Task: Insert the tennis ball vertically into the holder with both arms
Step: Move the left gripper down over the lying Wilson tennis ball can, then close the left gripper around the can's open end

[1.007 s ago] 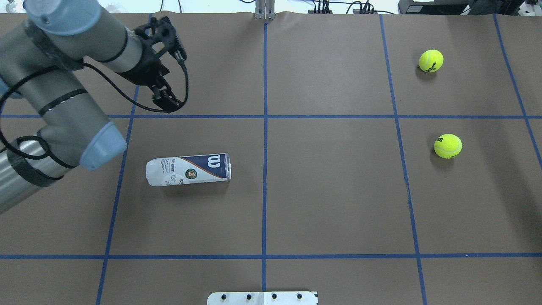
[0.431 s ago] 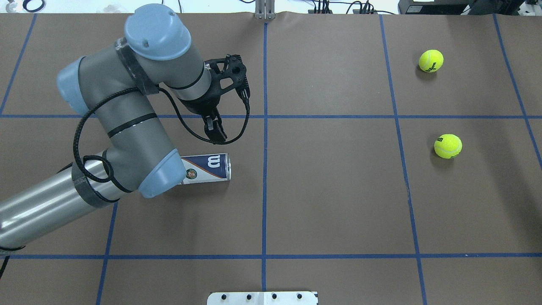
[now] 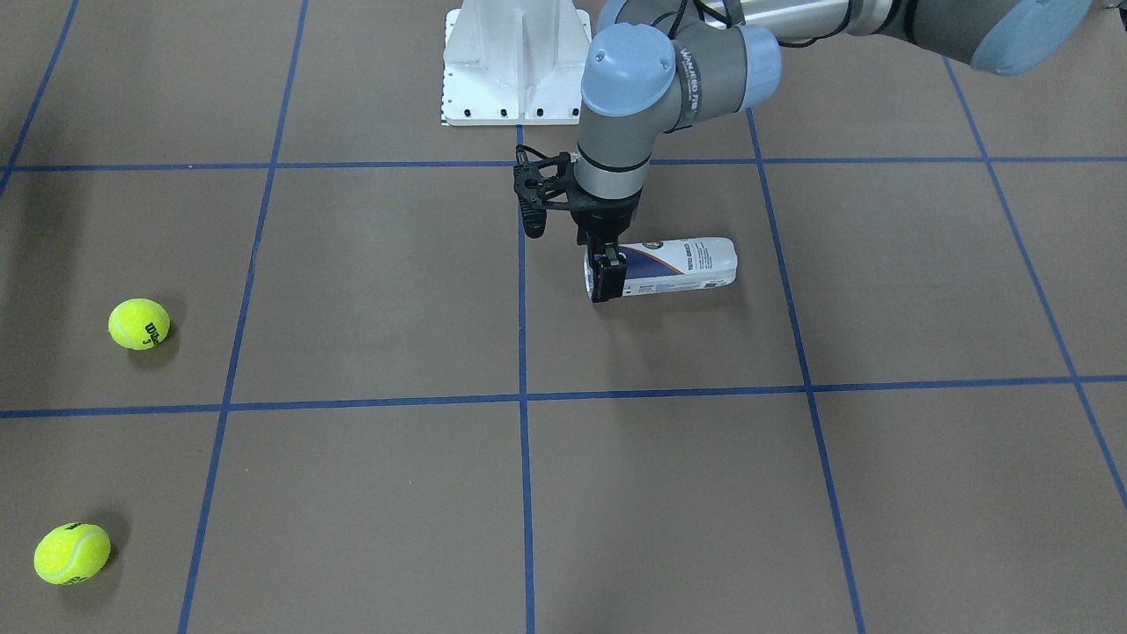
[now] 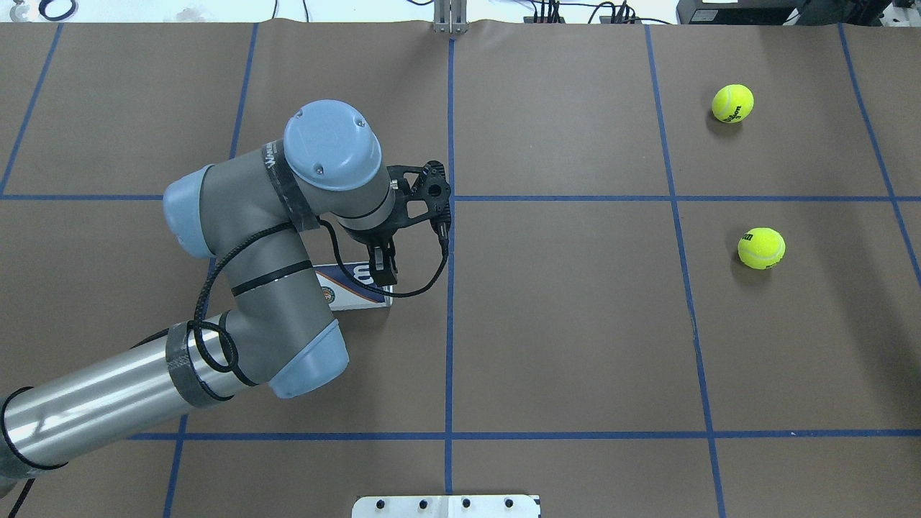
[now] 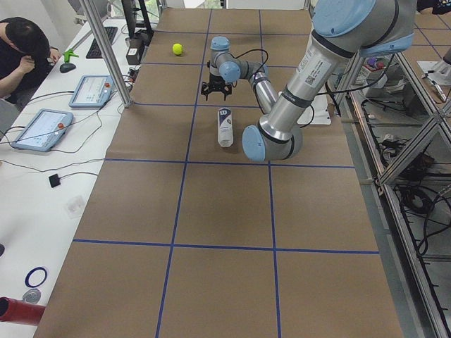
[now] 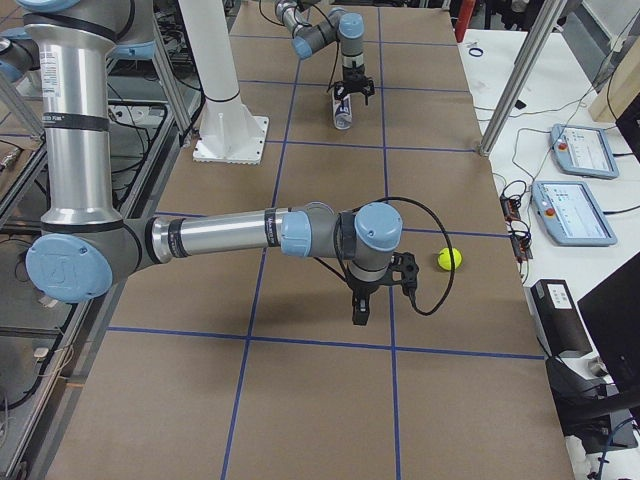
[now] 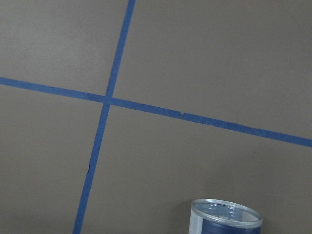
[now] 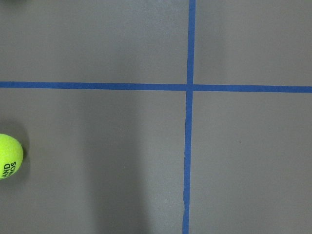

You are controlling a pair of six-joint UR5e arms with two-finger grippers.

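The holder (image 3: 673, 264) lies on its side on the brown table, open end toward the table's middle. It also shows in the overhead view (image 4: 357, 290), half hidden by my left arm, and its clear rim shows in the left wrist view (image 7: 225, 218). My left gripper (image 3: 606, 283) (image 4: 382, 272) points down over the holder's open end, fingers apart and empty. Two yellow tennis balls (image 4: 732, 103) (image 4: 760, 248) lie far off on the right side. My right gripper (image 6: 358, 312) hangs above the table near one ball (image 6: 450, 258); I cannot tell whether it is open or shut.
The white pedestal base (image 3: 515, 62) stands at the table's robot-side edge. Blue tape lines (image 4: 450, 324) grid the brown table. A side bench with tablets (image 5: 91, 90) and a seated operator (image 5: 25, 53) runs along the far edge.
My left arm has swung to the right and back toward the robot, bringing its gripper from the far left to over the holder's open end. The holder and balls have not moved.
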